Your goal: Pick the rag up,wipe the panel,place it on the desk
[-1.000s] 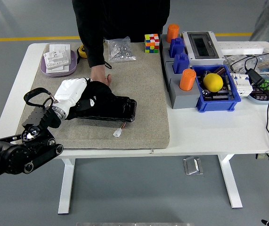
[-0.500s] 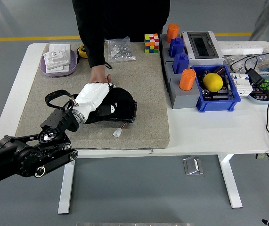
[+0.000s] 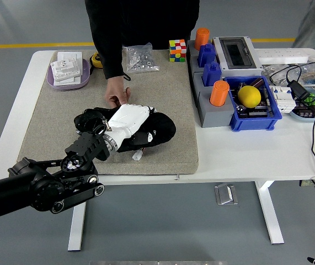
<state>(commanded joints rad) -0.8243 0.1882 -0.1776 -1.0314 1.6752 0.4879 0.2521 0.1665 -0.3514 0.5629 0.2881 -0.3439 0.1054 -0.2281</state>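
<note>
My left hand (image 3: pixel 129 118), with a white back cover, is shut on the black rag (image 3: pixel 160 131) and presses it down on the grey mat (image 3: pixel 163 83), at the mat's front middle. The black panel lies almost wholly hidden under my hand and the rag. A small white connector (image 3: pixel 138 156) pokes out at the front. A person's hand (image 3: pixel 116 95) rests on the mat just behind my hand, at the panel's far side. My right arm is out of view.
A purple tray (image 3: pixel 68 74) with white parts stands at the back left. A bag of screws (image 3: pixel 140 58) and a colour cube (image 3: pixel 177 49) are at the back. A grey block (image 3: pixel 209 105), a blue bin (image 3: pixel 256 107) with a yellow ball, and cables (image 3: pixel 298 85) are on the right.
My left hand has slid to the right across the panel with the rag under it, and the arm has followed. The person's hand has stayed at the panel's far side.
</note>
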